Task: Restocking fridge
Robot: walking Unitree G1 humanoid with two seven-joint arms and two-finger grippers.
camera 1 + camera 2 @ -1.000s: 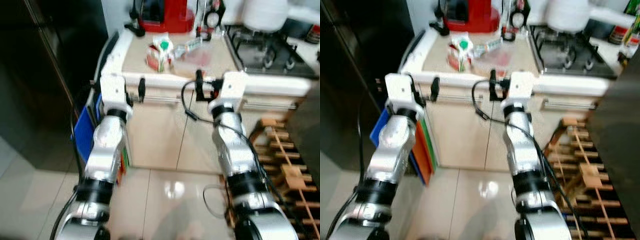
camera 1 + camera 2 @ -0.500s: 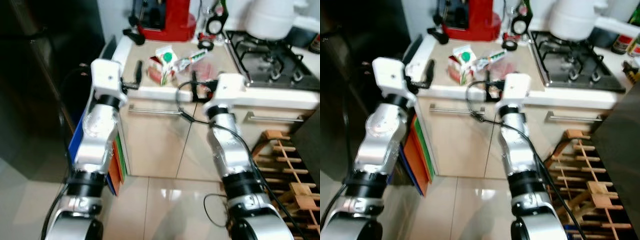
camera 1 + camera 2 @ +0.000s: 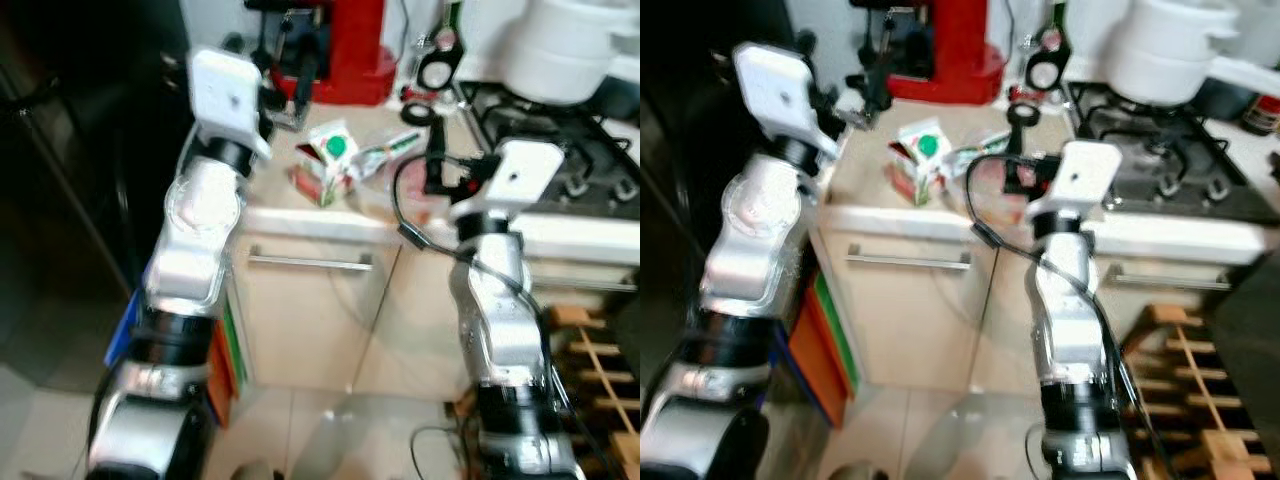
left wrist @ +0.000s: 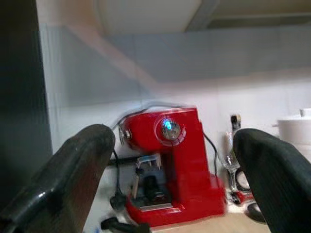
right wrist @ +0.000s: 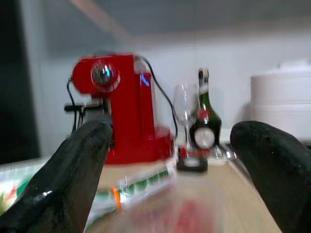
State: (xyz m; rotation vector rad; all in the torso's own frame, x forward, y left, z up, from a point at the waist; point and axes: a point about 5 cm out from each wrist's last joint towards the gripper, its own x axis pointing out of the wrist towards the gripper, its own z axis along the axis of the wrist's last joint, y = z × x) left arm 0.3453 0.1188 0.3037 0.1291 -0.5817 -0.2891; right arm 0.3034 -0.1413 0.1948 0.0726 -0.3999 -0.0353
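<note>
My left jaws [image 3: 285,85] and right jaws [image 3: 436,165], both wide and empty; the milk carton [image 3: 327,160] stands on the counter [image 3: 300,215] between them, slightly nearer my left.

The head views are bright over the counter [image 3: 300,215] and the white pot [image 3: 565,50], which is nearly washed out. The dark fridge [image 3: 70,150] at the left swallows all detail in shadow. Both head views are softly smeared, most of all along the arms and the lower edge, where the floor [image 3: 940,440] shows pale glare. Straight lines bow slightly toward the edges.

In the left wrist view light falls on the wall behind the red machine [image 4: 170,170]; the black fingers [image 4: 73,170] are out of focus. The right wrist view is blurred throughout: the machine, the bottle [image 5: 204,121] and the packet [image 5: 141,187] are streaked sideways.
</note>
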